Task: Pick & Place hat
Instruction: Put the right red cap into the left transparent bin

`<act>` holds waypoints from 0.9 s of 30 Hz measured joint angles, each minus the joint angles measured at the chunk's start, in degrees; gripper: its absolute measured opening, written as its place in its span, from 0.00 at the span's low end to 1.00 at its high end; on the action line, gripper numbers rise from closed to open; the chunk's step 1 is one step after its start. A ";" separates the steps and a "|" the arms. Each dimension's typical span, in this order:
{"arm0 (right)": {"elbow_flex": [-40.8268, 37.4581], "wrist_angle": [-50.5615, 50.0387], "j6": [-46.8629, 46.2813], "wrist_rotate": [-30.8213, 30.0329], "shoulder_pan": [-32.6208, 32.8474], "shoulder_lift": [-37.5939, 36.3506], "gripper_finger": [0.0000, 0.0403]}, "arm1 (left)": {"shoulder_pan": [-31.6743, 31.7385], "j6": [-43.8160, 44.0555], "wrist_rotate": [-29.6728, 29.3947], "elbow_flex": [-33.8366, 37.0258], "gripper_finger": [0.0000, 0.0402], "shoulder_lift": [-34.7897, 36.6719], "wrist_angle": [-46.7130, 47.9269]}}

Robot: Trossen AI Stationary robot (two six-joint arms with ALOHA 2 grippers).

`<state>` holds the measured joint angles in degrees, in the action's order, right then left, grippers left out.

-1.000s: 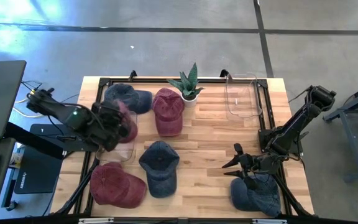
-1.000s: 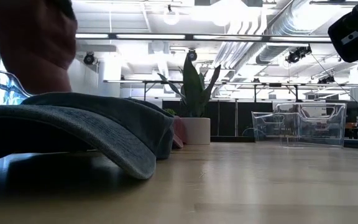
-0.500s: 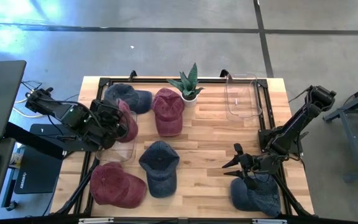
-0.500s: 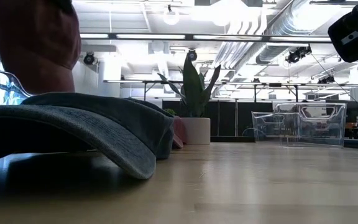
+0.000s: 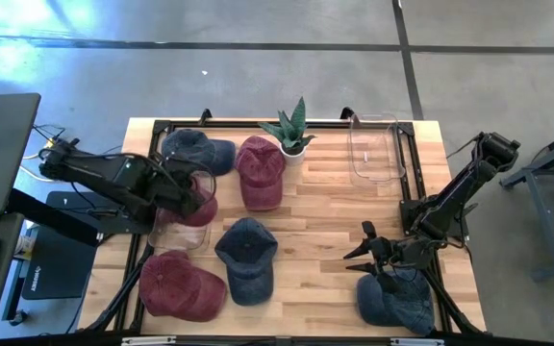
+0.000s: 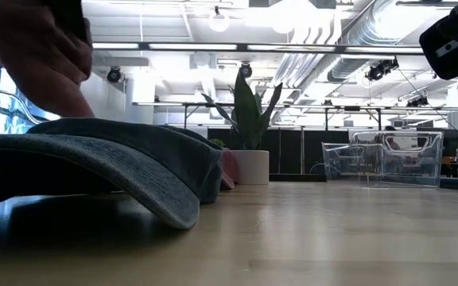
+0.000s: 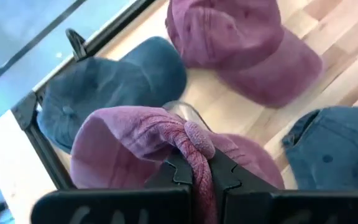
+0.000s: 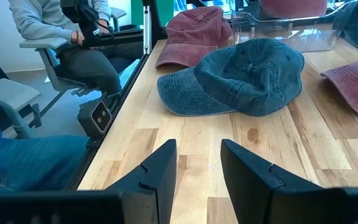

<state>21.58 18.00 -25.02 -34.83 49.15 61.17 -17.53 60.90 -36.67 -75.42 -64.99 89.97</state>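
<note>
My left gripper (image 5: 187,197) (image 7: 200,167) is shut on a maroon hat (image 5: 198,203) above a clear bin (image 5: 185,236) at the table's left side. In the low view the hat (image 6: 42,59) hangs at the upper left. My right gripper (image 5: 367,246) (image 8: 197,163) is open over bare wood on the right, beside a blue hat (image 5: 398,300) at the near right corner. Other hats rest on the table by their brims and rims: blue (image 5: 200,150), maroon (image 5: 261,171), blue (image 5: 246,255), maroon (image 5: 181,285). My left gripper pinches a bunched fold of the maroon hat's cloth (image 7: 195,140) between its two fingers (image 7: 174,172), several layers thick. The fingers slant down at it from the table's left. The hat hangs below and ahead of them, over the clear bin's rim (image 7: 184,111).
A potted plant (image 5: 292,131) stands at the far edge's middle. A second clear bin (image 5: 374,150) sits at the far right. A black frame (image 5: 162,126) runs around the tabletop. A seated person (image 8: 73,31) shows beyond the table. Bare wood lies between the middle hats and my right gripper.
My left gripper has moved down toward the clear bin, still shut on the maroon hat. The hat has sunk with it and now hangs lower over the bin. My right arm has kept still.
</note>
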 joint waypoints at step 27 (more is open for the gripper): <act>0.02 0.02 0.00 -0.17 0.00 0.38 0.30 | 2.53 1.97 -1.38 -0.93 0.00 -1.70 0.06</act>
<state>21.61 18.02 -25.02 -35.00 49.15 61.55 -15.00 62.88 -38.05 -76.35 -66.70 90.03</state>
